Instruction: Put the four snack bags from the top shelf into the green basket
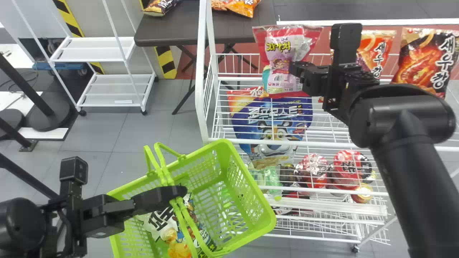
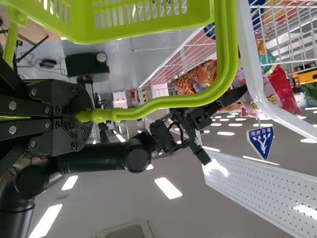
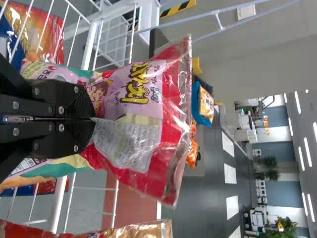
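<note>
My right gripper (image 1: 299, 70) is at the top shelf, closed on a pink and red snack bag (image 1: 279, 46). In the right wrist view the gripper (image 3: 93, 119) pinches the pink bag (image 3: 143, 94) at its middle. Two orange shrimp snack bags stand farther right, one (image 1: 376, 46) partly behind the arm and one (image 1: 425, 61) beyond it. My left gripper (image 1: 179, 191) holds the handles of the green basket (image 1: 247, 179); in the left wrist view the gripper (image 2: 81, 116) is shut, with a green handle (image 2: 143, 110) over its fingers. Inside the basket lie a white bag (image 1: 157, 222) and a dark bag (image 1: 200, 222).
The white wire rack (image 1: 202, 71) carries a blue cereal bag (image 1: 272, 122) below the top shelf and red cups (image 1: 348, 168) lower down. A dark table (image 1: 172, 28) with snack bags stands behind, and a small white shelf (image 1: 96, 48) at the left.
</note>
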Motion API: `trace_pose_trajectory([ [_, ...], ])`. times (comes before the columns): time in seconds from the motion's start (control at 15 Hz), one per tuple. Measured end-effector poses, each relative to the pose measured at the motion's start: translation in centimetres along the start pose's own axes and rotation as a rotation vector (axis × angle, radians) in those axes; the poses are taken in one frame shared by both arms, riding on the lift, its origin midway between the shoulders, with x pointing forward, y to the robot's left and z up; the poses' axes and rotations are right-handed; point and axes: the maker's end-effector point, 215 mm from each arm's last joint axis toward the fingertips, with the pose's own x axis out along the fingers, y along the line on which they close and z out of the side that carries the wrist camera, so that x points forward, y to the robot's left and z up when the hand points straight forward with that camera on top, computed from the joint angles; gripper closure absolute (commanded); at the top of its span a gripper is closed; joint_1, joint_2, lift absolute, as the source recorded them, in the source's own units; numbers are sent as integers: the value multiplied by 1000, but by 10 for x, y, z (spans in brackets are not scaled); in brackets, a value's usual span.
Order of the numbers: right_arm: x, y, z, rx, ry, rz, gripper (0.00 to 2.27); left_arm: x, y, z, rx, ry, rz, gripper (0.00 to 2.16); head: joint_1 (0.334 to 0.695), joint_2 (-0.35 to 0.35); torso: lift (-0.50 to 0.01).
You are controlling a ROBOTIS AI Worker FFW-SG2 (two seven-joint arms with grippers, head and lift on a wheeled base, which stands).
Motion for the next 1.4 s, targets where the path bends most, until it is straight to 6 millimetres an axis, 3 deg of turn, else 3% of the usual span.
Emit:
trace_pose_trajectory([
  [0.27,-66,26,-11,62,64,49,2250,-10,-2,4,5,-18,4,2148,695,121,0],
  [0.53,-147,61,-62,148,235,135,2250,-13,-2,6,9,-20,9,2148,695,148,0],
  [0.67,-184,92,-91,182,334,210,2250,-8,-3,5,11,-8,6,2148,695,179,0],
  [0.8,-208,125,-106,189,398,287,2250,-2,-3,5,10,1,0,2148,695,210,0],
  [1.0,-226,172,-121,173,466,386,2250,3,-2,5,8,8,-7,2148,695,283,0],
  [1.27,-216,217,-158,163,559,472,2229,8,-3,3,5,15,-15,2148,695,350,0],
  [1.33,-210,224,-169,167,579,482,2108,8,-3,3,6,15,-16,2148,695,350,0],
  [1.4,-202,227,-178,172,587,486,1531,8,-4,3,6,15,-17,2148,695,350,0],
])
